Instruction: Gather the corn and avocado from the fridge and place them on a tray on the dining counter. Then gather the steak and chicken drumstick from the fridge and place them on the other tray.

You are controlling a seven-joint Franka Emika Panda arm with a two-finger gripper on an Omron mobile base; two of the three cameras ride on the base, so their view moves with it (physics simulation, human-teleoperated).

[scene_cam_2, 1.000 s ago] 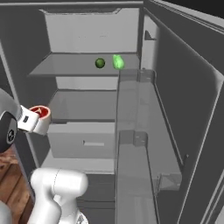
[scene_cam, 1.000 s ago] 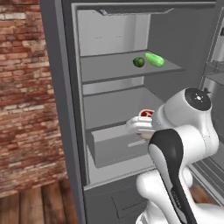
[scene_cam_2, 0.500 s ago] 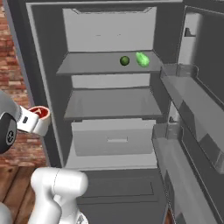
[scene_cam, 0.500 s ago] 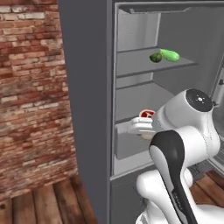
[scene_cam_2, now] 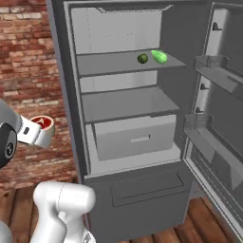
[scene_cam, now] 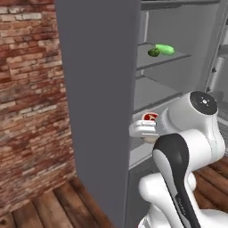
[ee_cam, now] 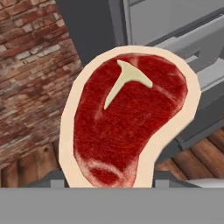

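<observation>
Grey fridge (scene_cam_2: 128, 142) stands open beside the brick wall (scene_cam_2: 28, 71), door (scene_cam_2: 223, 118) swung right. Its upper shelf (scene_cam_2: 118, 62) carries a dark round avocado (scene_cam_2: 143, 58) just beside a light green item (scene_cam_2: 159, 56), the two apart. Lower down, drawer (scene_cam_2: 135, 137) sits closed. My claw (ee_cam: 109, 181) is pinching the steak (ee_cam: 127, 118), red with a pale fat rim, held outside the fridge near its left edge.
</observation>
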